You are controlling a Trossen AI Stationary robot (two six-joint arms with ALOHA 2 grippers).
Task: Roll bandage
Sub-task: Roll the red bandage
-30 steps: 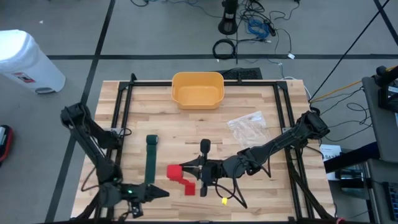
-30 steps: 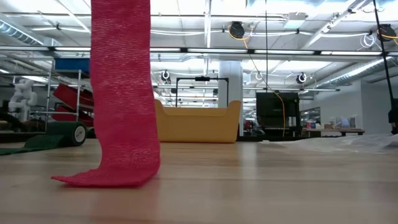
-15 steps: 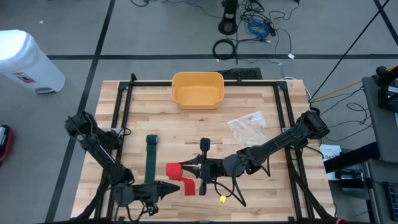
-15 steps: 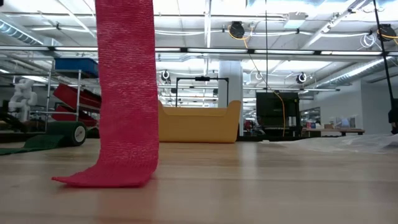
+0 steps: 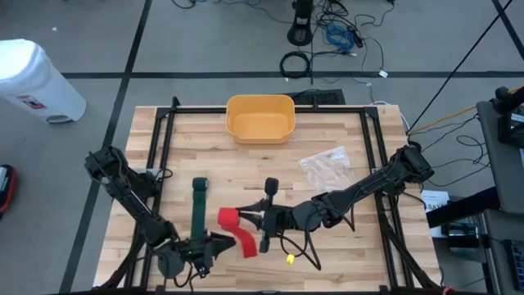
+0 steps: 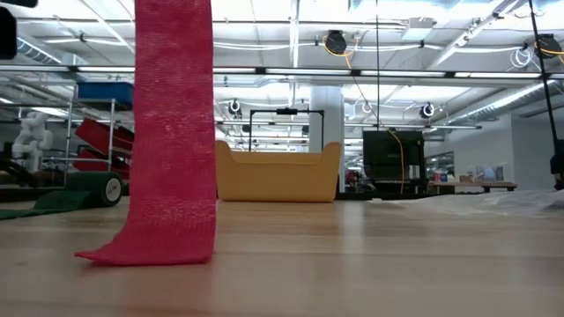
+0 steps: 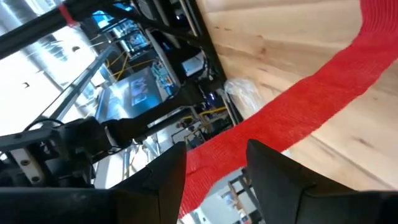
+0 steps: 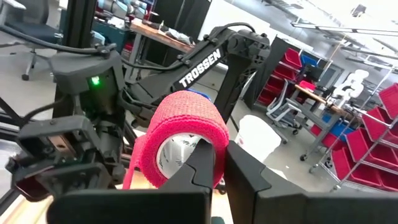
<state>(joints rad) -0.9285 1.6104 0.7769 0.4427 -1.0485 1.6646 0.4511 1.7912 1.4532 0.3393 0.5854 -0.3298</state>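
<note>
The soft red stretchy cloth bandage point(image 5: 237, 229) looks very light and floppy, so it will bend and sag if nothing holds it. It is not slippery, because the cloth is rough and woven. The best place to hold it is the rolled-up end, which is firmer than the loose tail. The right gripper point(image 8: 219, 163) has that roll point(image 8: 182, 138) now, with its jaws pinched closed on the edge of the roll, up above the wooden bench point(image 5: 327, 139). From the roll, the loose strip point(image 6: 172, 132) hangs straight down, and its end lies flat on the bench. The left gripper point(image 7: 214, 163) is low at the front of the bench, just beside the strip. Its jaws are spread apart and hold nothing, and the strip runs just past their tips.
</note>
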